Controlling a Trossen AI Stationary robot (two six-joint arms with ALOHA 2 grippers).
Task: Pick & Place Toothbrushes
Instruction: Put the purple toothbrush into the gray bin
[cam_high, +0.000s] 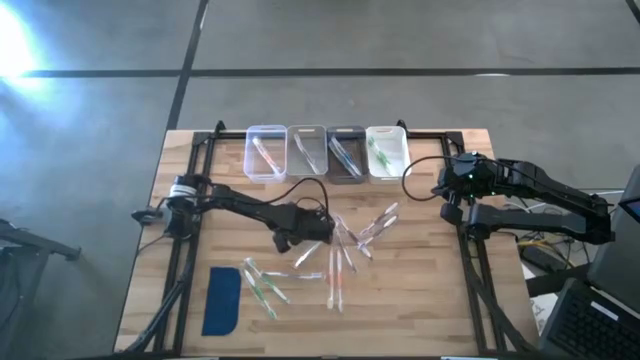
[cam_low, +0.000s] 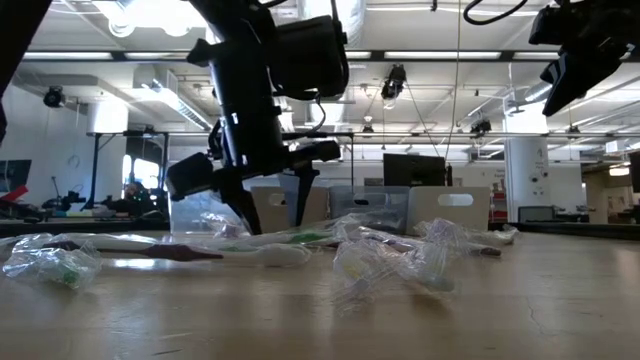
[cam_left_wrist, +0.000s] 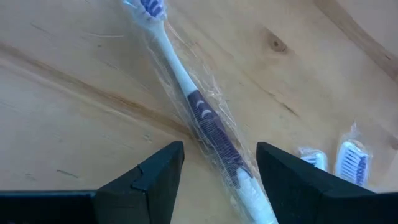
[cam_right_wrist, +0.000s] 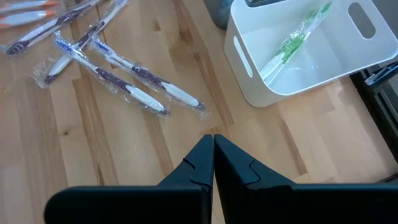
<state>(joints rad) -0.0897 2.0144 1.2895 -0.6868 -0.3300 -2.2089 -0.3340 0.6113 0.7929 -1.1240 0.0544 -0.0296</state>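
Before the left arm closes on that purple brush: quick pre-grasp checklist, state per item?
1. Left gripper open: ok, fingers spread wide.
2. Target between the fingers: ok, the wrapped purple-handled toothbrush runs through the gap, handle end nearest the fingers.
3. Fingers touching the brush: cannot tell; in the wrist view they flank it with wood showing on both sides.
4. Neighbours out of the way: ok in the wrist view, two other brush heads lie off to one side, outside the fingers.
5. Right gripper out of the way: ok, shut, over bare table beside the white bin.
6. Bins ready: ok, all four in the row each hold only a brush or two.
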